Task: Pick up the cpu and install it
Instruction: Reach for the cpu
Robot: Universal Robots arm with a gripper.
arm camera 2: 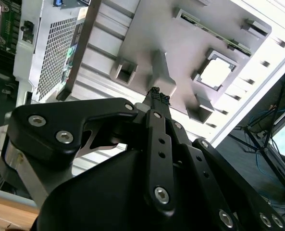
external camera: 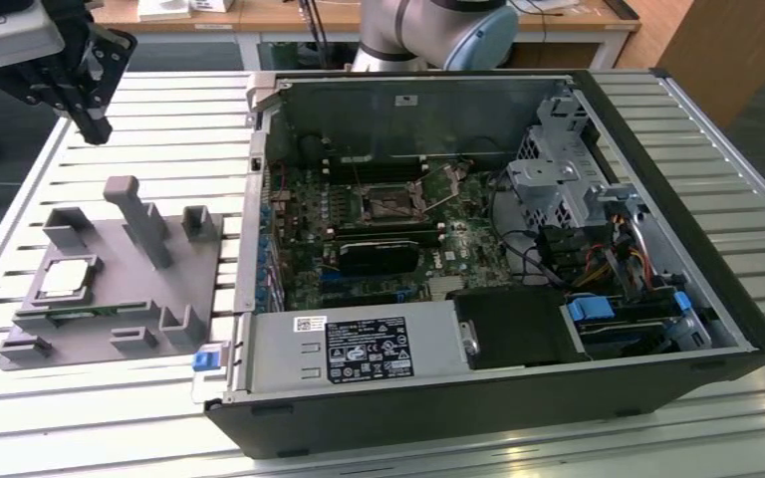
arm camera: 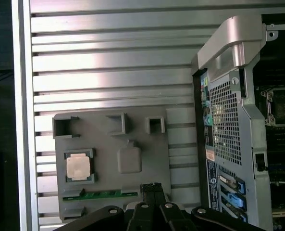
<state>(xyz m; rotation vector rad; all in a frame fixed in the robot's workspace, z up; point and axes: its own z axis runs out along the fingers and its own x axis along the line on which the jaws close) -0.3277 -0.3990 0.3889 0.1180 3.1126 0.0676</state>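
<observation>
Exterior view: a table of ribbed aluminium slats is seen, with pale wooden desks behind it and the grey arm base at the far edge. One open computer case is laid on its side on the slats, its motherboard exposed, with one dark square socket near the board's middle. One grey fixture plate is set on the table at the exterior view's left, just beside the case.

One cpu is counted; it is seated flat in a square recess of the fixture plate, silver top up, and is also seen in both wrist views. One green memory module is lodged in a slot next to it. One tall upright post rises from the plate.

One gripper is held above the table's far corner, at the exterior view's left, well apart from the cpu. Its fingers are pressed together at the tips, and nothing is gripped between them.
</observation>
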